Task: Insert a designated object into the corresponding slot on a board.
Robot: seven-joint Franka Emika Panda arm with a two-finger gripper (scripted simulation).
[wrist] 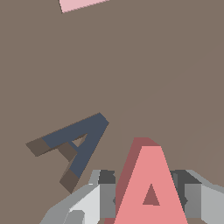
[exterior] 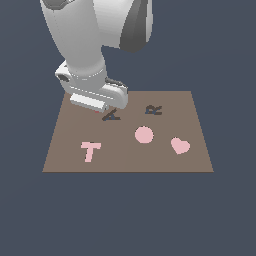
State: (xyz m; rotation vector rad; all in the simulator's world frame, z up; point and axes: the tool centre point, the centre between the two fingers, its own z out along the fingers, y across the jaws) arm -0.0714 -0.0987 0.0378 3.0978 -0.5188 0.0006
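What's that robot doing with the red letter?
The robot's hand is shut on a red letter A, holding it just above the brown board. Close by is a dark A-shaped slot where the letter belongs. The letter isn't in the slot yet, and the two don't look lined up the same way.
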